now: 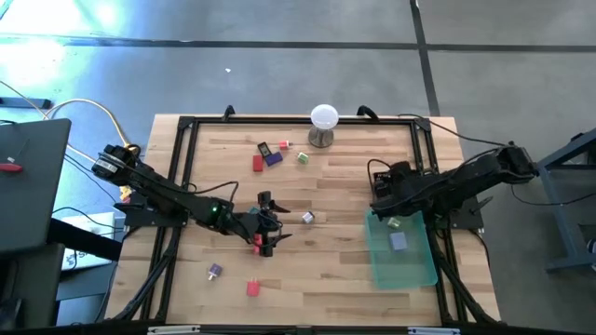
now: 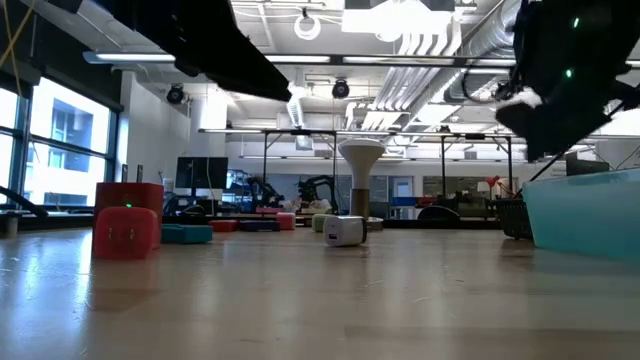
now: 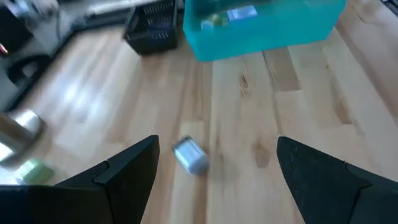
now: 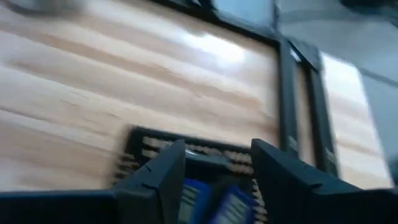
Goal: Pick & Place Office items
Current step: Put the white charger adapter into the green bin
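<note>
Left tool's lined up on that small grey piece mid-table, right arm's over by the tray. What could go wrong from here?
The grey piece lies skewed and well below the open left tool, beyond its fingers, so closing now would grip only air. The right tool hangs over a black basket beside the tray; a release there might miss the tray.

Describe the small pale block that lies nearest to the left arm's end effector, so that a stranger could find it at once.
Start at the translucent green tray on the right side of the wooden table. Go towards the table's middle, to the left end effector. Just beyond its open fingers lies the small pale grey block, alone on bare wood, while the red and purple pieces lie elsewhere.
</note>
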